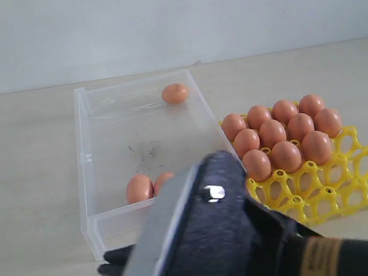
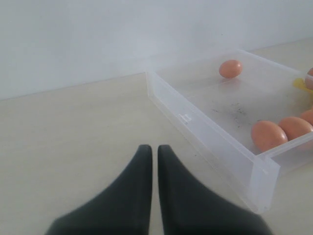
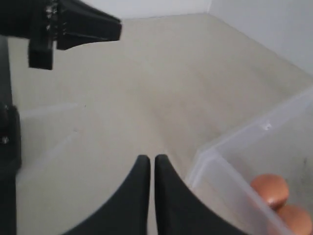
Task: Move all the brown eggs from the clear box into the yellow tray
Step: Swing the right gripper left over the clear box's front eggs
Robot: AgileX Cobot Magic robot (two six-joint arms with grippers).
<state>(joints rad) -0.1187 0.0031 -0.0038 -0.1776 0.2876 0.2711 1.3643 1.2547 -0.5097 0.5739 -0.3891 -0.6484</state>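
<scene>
The clear box (image 1: 89,96) lies left of the middle, with one brown egg (image 1: 175,93) at its far end and at least three brown eggs (image 1: 139,188) at its near end. The yellow tray (image 1: 355,186) sits to its right, its far cells filled with several brown eggs (image 1: 286,156). My right arm crosses the foreground. Its gripper (image 1: 116,264) is shut and empty at the box's near left corner (image 3: 210,156); the wrist view shows the fingertips (image 3: 152,157) together over bare table. My left gripper (image 2: 152,147) is shut on nothing above the table, beside the box's long wall (image 2: 195,129).
The right arm's bulky dark body (image 1: 212,244) hides the box's near right corner and part of the tray's near edge. A black arm part (image 3: 73,24) hangs over the table beyond the right gripper. A pale wall stands behind the beige table (image 1: 28,201).
</scene>
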